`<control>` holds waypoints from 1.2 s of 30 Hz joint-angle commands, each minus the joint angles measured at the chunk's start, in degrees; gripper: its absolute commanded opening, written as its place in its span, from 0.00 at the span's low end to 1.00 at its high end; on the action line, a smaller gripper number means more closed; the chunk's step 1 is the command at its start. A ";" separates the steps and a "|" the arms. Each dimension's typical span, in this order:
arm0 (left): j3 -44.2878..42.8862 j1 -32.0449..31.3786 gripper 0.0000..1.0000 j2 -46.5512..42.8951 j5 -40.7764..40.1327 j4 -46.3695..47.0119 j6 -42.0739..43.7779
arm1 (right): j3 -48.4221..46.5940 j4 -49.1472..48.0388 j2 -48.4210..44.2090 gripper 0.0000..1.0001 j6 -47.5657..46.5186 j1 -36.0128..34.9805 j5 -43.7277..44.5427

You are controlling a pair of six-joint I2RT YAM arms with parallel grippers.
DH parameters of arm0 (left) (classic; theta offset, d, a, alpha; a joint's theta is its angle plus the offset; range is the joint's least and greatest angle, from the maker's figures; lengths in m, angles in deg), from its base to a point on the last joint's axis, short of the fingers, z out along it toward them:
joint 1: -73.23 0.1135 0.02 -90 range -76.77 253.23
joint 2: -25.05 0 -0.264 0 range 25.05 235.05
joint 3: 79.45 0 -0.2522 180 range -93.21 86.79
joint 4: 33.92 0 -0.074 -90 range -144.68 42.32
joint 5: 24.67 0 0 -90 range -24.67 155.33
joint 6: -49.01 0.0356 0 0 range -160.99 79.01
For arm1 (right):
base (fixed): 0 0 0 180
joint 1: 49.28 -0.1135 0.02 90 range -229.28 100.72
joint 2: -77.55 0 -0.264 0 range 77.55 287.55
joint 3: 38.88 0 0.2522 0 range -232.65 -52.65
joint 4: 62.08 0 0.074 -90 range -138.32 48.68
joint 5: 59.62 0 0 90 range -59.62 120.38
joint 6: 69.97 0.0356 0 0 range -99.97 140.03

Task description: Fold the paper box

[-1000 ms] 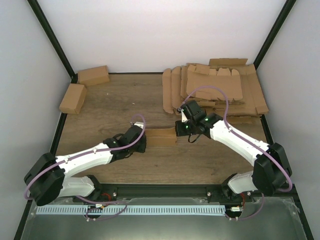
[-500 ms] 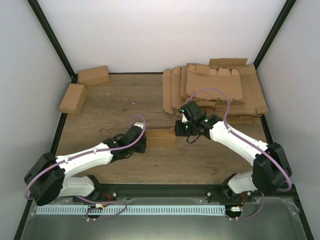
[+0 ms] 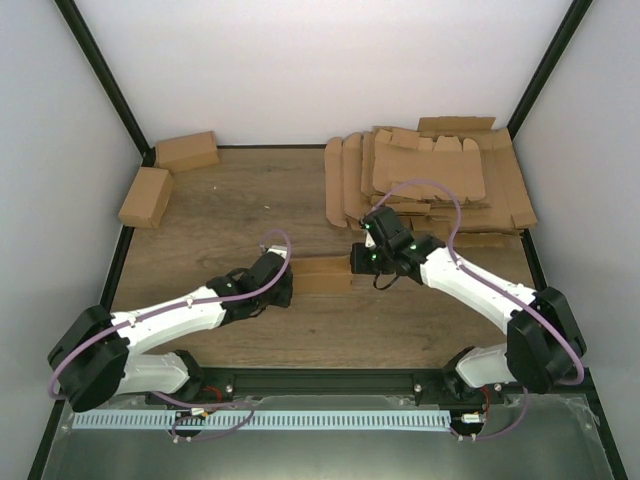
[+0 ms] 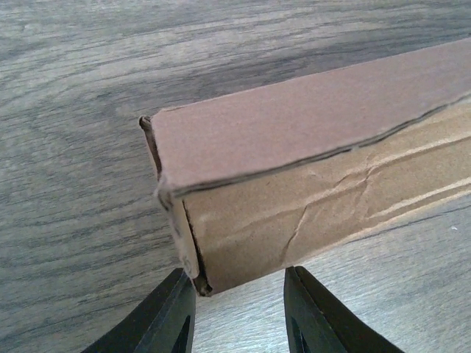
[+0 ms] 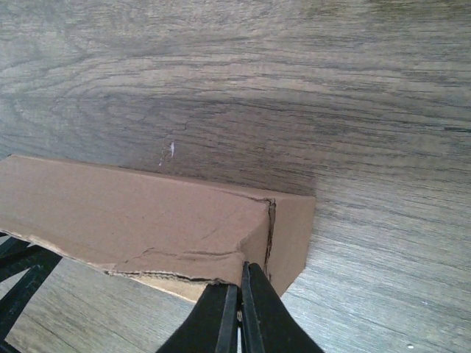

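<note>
Paper box (image 3: 322, 274) folded into a brick, flat on the counter (image 3: 200, 215) near its middle. Left fingers (image 4: 175, 315) partly open around one end's corner. Right fingers (image 5: 240, 316) pressed nearly together against the opposite end's lower edge.

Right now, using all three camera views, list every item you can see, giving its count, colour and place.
paper box: one, brown, mid-table, lying between the two grippers
folded boxes: two, brown, far left corner of the table
flat cardboard blanks: one overlapping pile, count unclear, brown, far right of the table
table: one, wood-grain brown, under everything
cables: two, purple, one looping along each arm
left gripper: one, black, fingers apart, at the box's left end
right gripper: one, black, fingers together, at the box's right end
</note>
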 commanded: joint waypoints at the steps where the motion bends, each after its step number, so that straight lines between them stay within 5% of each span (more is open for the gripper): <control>1: -0.66 -0.71 0.37 -0.93 2.04 1.33 -0.77 | 3.36 1.93 -0.37 0.02 -0.67 -0.52 1.46; 20: -7.04 -0.28 0.56 -12.89 6.11 -7.43 -6.81 | 11.35 -4.45 -3.48 0.03 -1.20 -2.06 5.03; 36: -4.29 11.75 0.64 -19.65 17.87 -7.44 -21.90 | 7.74 -1.07 -12.64 0.54 -8.12 -1.98 0.61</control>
